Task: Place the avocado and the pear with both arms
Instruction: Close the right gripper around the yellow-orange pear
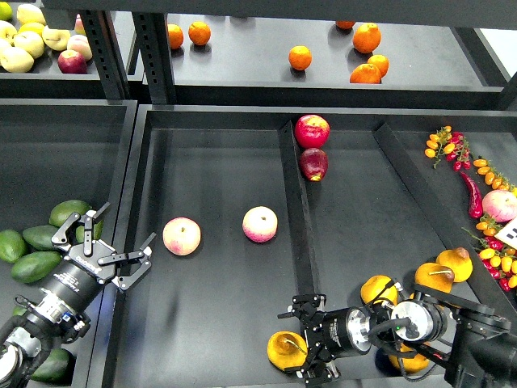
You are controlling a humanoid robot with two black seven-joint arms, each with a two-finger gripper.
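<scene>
Yellow-orange, the pear (285, 347) sits between the right gripper (305, 349)'s fingers and could roll loose, while the left gripper (109, 242) gapes empty beside the avocado (42, 237).

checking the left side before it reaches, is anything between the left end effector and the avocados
Nothing visible. The left end effector is open and hovers over the bin wall, with the avocados just to its left in the next bin. The two apples lie on its other side.

The pear (287, 347), squat and yellow-orange with a brown dimple and thin dark stem, sits at the near end of my middle tray. The avocado (35, 266), glossy green and elongated, lies among others in the left bin.
</scene>
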